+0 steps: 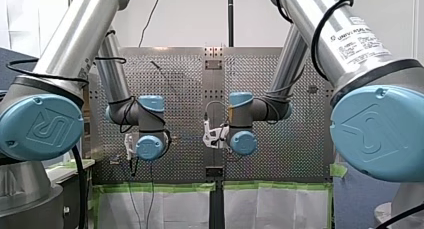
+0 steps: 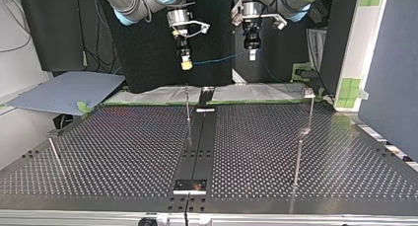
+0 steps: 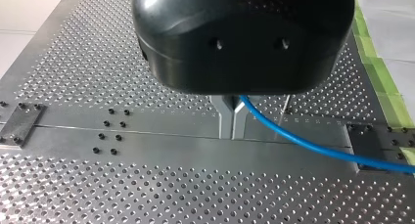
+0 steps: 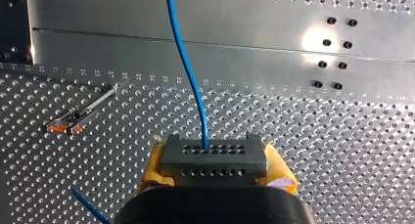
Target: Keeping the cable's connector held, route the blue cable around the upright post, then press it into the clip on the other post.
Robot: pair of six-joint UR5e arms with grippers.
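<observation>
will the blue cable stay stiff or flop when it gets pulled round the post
Probably flexible but a bit springy: the blue cable leaves the connector in a gentle S-curve, not a straight line. It looks thin and light, so it should bend round the post easily. It might slide through my left gripper, whose narrow metal fingers pinch it.

The perforated table bears a central plate and what look like four thin upright posts.
</observation>
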